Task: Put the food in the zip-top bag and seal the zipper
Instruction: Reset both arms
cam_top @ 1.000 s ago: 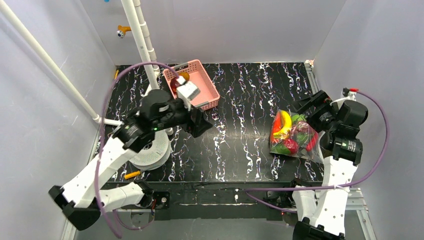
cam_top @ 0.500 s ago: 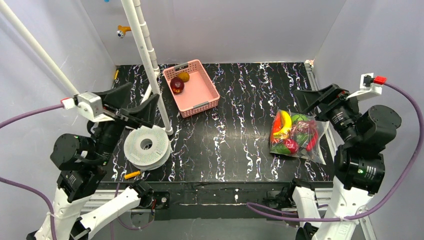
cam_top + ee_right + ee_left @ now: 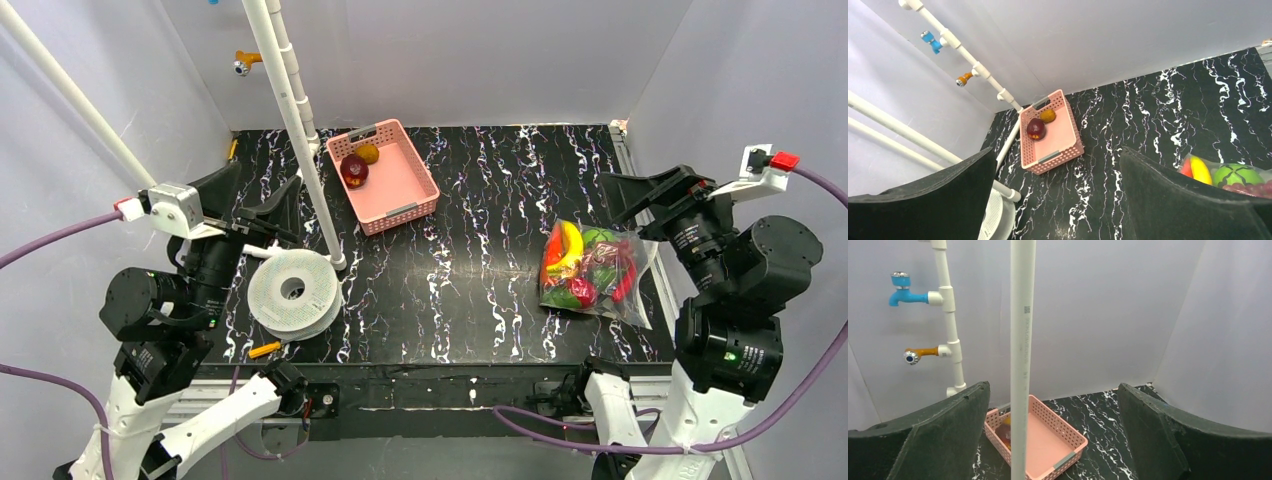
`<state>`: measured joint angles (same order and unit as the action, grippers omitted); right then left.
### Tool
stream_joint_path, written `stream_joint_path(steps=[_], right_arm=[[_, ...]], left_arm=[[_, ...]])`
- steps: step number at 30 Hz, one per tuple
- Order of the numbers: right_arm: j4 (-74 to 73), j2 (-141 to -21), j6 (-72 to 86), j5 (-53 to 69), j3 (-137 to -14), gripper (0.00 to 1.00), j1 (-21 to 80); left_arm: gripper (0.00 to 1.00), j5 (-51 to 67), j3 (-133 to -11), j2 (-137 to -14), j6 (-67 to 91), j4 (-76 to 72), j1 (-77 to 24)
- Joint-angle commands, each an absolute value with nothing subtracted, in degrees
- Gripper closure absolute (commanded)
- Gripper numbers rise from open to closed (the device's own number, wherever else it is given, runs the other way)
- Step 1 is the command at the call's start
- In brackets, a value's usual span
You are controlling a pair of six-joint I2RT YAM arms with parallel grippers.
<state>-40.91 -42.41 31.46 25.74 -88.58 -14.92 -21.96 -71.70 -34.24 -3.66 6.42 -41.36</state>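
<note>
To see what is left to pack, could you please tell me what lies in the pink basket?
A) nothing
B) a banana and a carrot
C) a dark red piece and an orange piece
C: a dark red piece and an orange piece lie at the pink basket's far end.

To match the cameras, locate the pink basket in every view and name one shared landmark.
Top external: pink basket at upper centre, slightly left of the middle.
Left wrist: pink basket at bottom centre, partly hidden behind the white pipe.
Right wrist: pink basket just left of centre.
Shared landmark: orange tap, up and left of the basket in all three.
</note>
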Motion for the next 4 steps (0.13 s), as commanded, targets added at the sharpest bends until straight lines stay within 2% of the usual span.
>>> stream_joint_path(steps=[1,4], right_arm=[[-38.07,-42.19,31.55,26.02,-88.58,0.02,-14.66],[-38.92,-42.52,31.23,22.59,-87.82,0.02,-14.35]], left_arm=[[0.02,-24.01,-73.31,-34.62,-5.38,5.51,-41.20],[0.02,-24.39,-73.13,-34.63,-4.86,5.95,-41.22]])
